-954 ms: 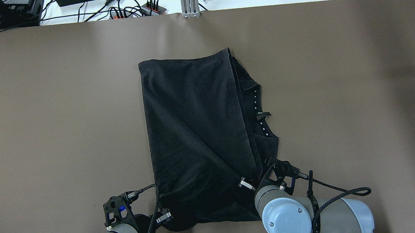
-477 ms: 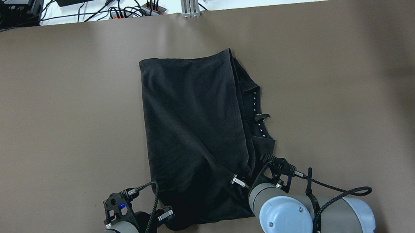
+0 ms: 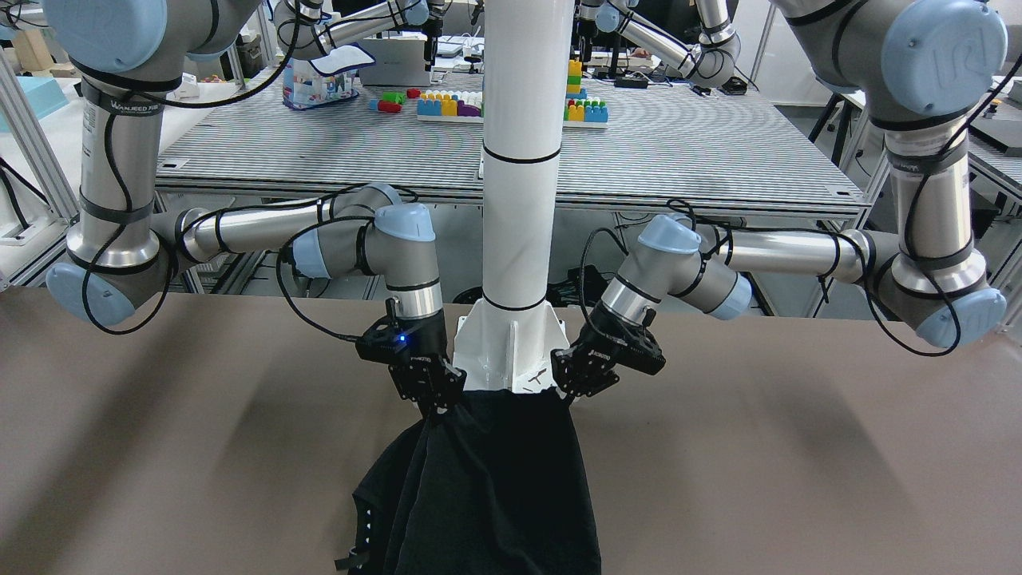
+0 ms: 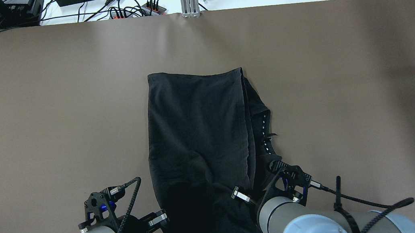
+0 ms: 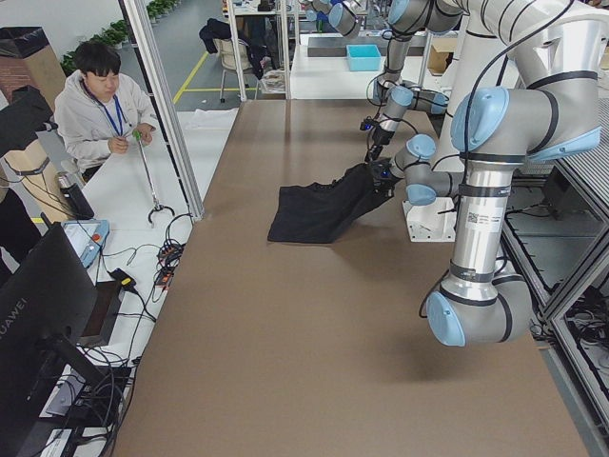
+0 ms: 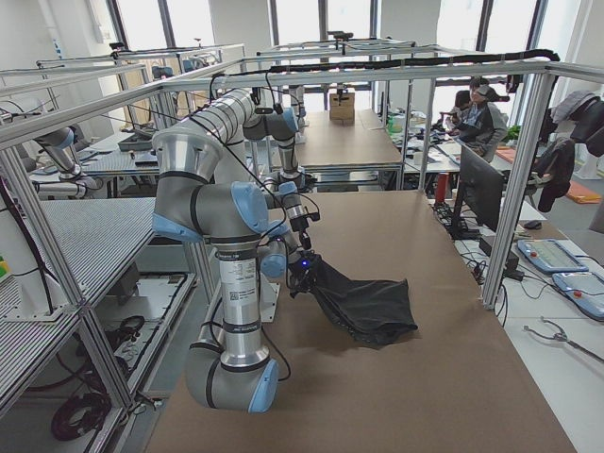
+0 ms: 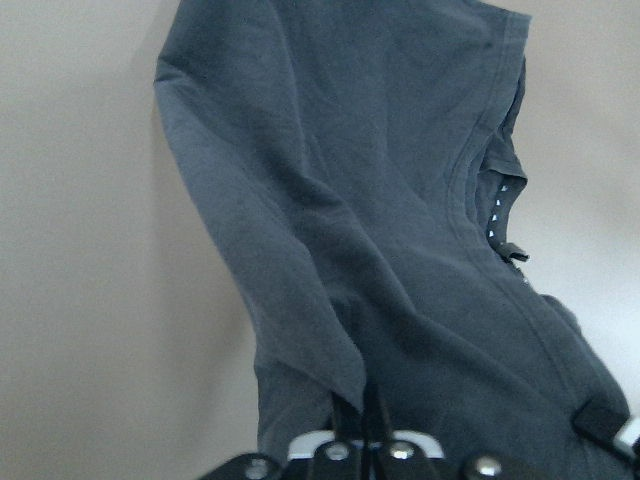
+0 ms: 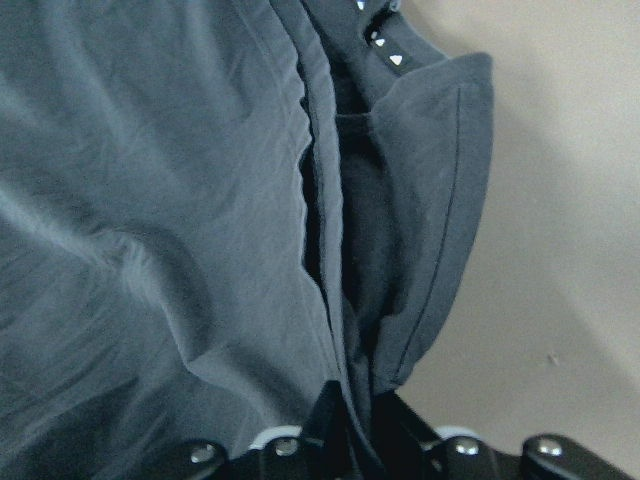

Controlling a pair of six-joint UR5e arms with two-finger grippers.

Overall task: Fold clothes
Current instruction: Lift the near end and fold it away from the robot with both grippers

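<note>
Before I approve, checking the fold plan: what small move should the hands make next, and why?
Probably carry both corners forward, over the far edge: left hand and right hand each pinch a raised near corner of the black shirt, whose far half lies flat.

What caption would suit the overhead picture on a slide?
Left gripper and right gripper each pinch a near corner of the black garment on the brown table.

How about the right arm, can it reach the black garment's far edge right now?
Probably not while it holds on: the right gripper is shut on a near corner of the black garment. Nothing covers the far edge, so letting go should free the way.
</note>
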